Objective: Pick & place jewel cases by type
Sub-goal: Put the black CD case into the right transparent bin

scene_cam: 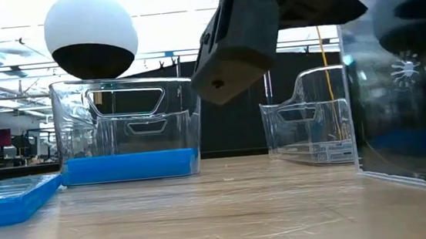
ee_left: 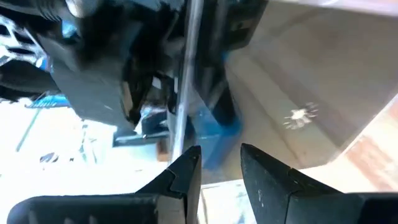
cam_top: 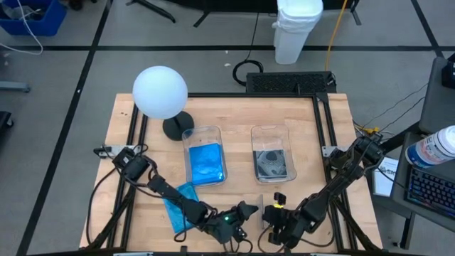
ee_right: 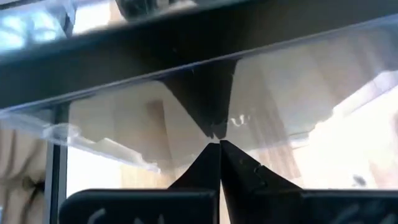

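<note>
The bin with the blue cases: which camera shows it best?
The high view: it looks straight down into the blue bin, showing its whole outline and the blue cases inside. The low view shows it side-on, blue along its bottom. The wrist views don't clearly show it.

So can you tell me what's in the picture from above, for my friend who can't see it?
Two dark robot arms meet at the near edge of a wooden table, the left tool and right tool close together. Behind them are two clear bins: the left bin holds blue jewel cases, the right bin dark ones. Another blue case lies on the table.
</note>
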Controlling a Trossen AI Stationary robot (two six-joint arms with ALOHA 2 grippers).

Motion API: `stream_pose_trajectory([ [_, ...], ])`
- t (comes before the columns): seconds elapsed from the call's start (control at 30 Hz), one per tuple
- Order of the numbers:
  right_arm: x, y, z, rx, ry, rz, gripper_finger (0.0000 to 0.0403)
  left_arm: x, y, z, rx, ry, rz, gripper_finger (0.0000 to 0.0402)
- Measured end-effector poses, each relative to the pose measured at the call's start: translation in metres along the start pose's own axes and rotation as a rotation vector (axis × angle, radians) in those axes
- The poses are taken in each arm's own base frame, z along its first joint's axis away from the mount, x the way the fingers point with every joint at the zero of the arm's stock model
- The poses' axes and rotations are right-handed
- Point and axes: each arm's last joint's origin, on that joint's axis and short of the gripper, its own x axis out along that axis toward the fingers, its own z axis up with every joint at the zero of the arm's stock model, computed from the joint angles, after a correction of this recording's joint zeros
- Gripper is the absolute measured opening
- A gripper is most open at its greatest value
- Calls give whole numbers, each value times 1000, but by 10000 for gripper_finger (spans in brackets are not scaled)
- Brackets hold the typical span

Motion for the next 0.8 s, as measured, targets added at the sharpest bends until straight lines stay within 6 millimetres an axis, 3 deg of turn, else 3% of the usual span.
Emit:
stream_pose_trajectory([
  [0.8,-19,20,31,-107,-65,-9,0,-18,-1,11,197,125,76,118],
])
